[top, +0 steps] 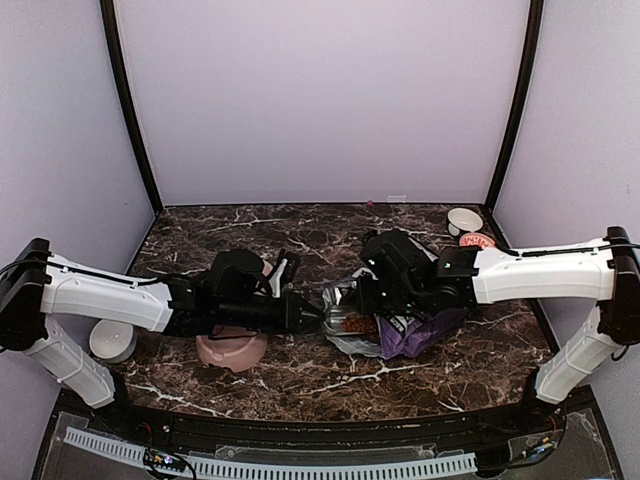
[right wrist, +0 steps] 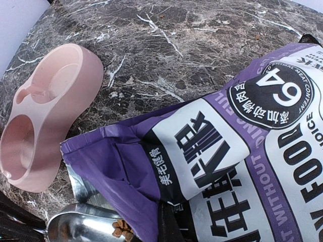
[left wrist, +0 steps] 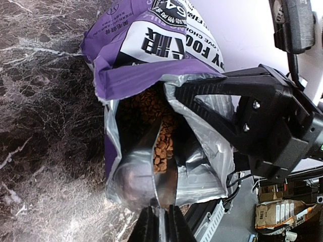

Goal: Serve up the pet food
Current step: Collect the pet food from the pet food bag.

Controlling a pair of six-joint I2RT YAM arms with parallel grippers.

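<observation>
Left gripper (left wrist: 157,228) is clenched on the handle of one metal scoop (left wrist: 137,176), pushed into one purple bag (left wrist: 151,48); right gripper (right wrist: 171,224) pinches the bag's lip; dark marble table (top: 400,370), lilac walls (top: 320,100); one pink double bowl (right wrist: 45,126) nearby; the pet food (left wrist: 162,146) sits in the bag's mouth, a strip running lengthwise along the scoop.

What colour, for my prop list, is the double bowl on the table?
The double bowl is plain pale pink with no pattern, and it shows best in the right wrist view.

Dark marble table (top: 330,378), pink double bowl (top: 232,349), purple bag (top: 425,333)
</observation>
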